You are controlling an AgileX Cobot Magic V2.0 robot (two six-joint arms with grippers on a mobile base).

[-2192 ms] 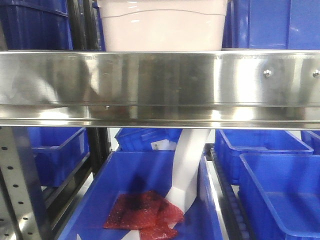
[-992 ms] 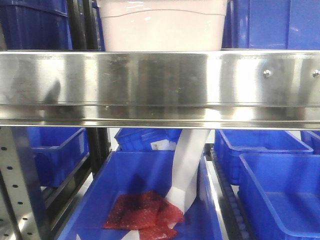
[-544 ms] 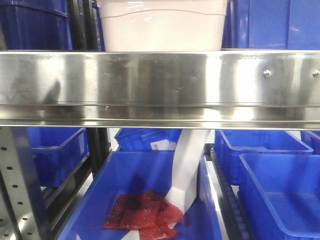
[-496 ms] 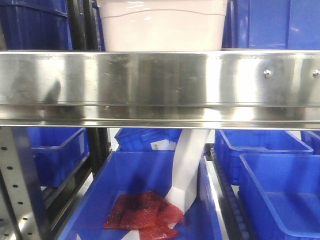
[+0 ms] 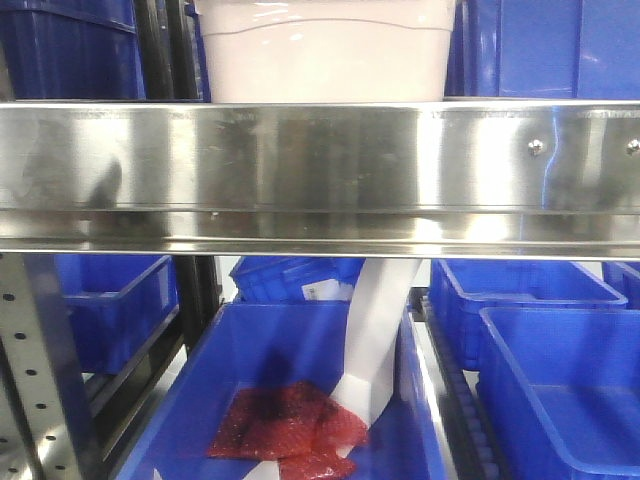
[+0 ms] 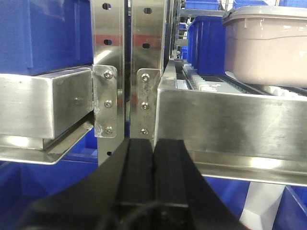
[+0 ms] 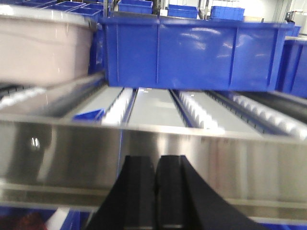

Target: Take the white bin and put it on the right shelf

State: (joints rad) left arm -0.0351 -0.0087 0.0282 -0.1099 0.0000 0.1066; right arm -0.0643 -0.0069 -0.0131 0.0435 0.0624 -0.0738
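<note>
The white bin (image 5: pixel 325 55), off-white and faintly pink with a wavy moulded line, stands on the stainless-steel shelf (image 5: pixel 320 170) behind its wide reflective front rail. It shows at the upper right of the left wrist view (image 6: pixel 266 45) with its glossy lid, and at the upper left of the right wrist view (image 7: pixel 43 40). My left gripper (image 6: pixel 153 143) is shut and empty, in front of the rail near the perforated uprights (image 6: pixel 108 72). My right gripper (image 7: pixel 155 160) is shut and empty, in front of the rail (image 7: pixel 153 148). Neither touches the bin.
Blue crates flank the bin on the shelf (image 5: pixel 540 50) (image 7: pixel 192 52). Below the shelf, a blue crate (image 5: pixel 300 400) holds red mesh bags (image 5: pixel 285 425) and a white paper strip (image 5: pixel 375 330). More blue crates (image 5: pixel 560 390) stand to the right, roller tracks (image 7: pixel 201 110) line the shelf.
The bin and shelf stay put. A pale reflection at the left of the rail has given way to a small dark one.
</note>
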